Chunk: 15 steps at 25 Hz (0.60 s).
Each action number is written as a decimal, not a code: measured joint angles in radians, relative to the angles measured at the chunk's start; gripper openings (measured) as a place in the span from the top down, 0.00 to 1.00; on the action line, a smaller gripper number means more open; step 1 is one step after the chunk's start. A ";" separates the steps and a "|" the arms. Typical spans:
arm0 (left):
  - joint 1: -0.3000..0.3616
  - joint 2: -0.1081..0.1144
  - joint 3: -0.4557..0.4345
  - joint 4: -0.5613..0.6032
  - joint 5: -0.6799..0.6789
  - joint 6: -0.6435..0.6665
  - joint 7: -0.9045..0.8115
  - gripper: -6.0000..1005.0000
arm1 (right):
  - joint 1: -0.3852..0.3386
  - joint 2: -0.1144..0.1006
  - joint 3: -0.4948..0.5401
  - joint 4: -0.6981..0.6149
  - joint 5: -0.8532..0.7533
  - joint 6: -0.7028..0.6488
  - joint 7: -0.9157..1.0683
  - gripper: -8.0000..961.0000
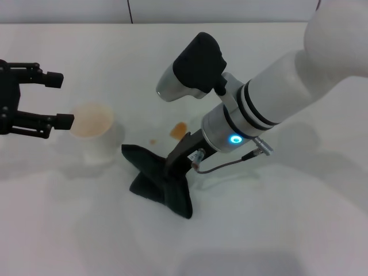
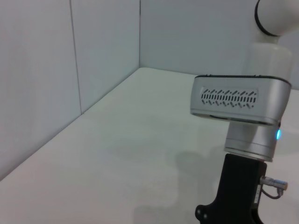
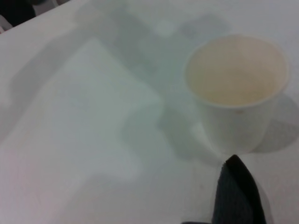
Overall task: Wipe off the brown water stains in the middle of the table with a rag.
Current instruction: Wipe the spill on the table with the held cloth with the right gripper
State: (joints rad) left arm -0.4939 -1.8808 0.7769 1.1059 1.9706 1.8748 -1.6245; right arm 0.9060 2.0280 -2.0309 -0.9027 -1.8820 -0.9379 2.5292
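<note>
Head view: I am reaching my right gripper (image 1: pixel 177 167) down onto the rag (image 1: pixel 158 181), which is lying crumpled on the table (image 1: pixel 299 218) just in front of the brown water stains (image 1: pixel 179 130). My black fingers are pressing into the middle of the dark cloth, where its folds are rising around them, so I appear to be pinching it; the fingertips themselves are buried in the fabric. The stain is sitting uncovered, just beside my wrist, with a smaller brown dot (image 1: pixel 153 141) near it. My left gripper (image 1: pixel 64 99) is hovering at the left edge, its two fingers spread wide apart, holding nothing, with the cup (image 1: pixel 92 131) standing just beside its lower fingertip. Right wrist view: the cup (image 3: pixel 236 88) is standing upright, and a pointed corner of the rag (image 3: pixel 239 193) is showing near it
</note>
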 joint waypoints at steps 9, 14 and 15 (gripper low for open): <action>-0.001 -0.002 -0.001 0.000 0.000 -0.001 -0.001 0.14 | 0.011 0.000 0.002 0.061 -0.008 0.079 0.001 0.92; -0.002 -0.004 -0.001 0.000 -0.001 -0.011 -0.002 0.14 | 0.012 -0.003 0.004 0.064 -0.013 0.118 0.000 0.92; -0.002 -0.005 -0.001 0.000 -0.001 -0.012 -0.002 0.14 | 0.014 -0.003 0.004 0.066 -0.017 0.124 0.000 0.92</action>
State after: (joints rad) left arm -0.4955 -1.8863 0.7761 1.1060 1.9694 1.8627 -1.6262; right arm 0.9196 2.0250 -2.0264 -0.8369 -1.8986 -0.8136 2.5291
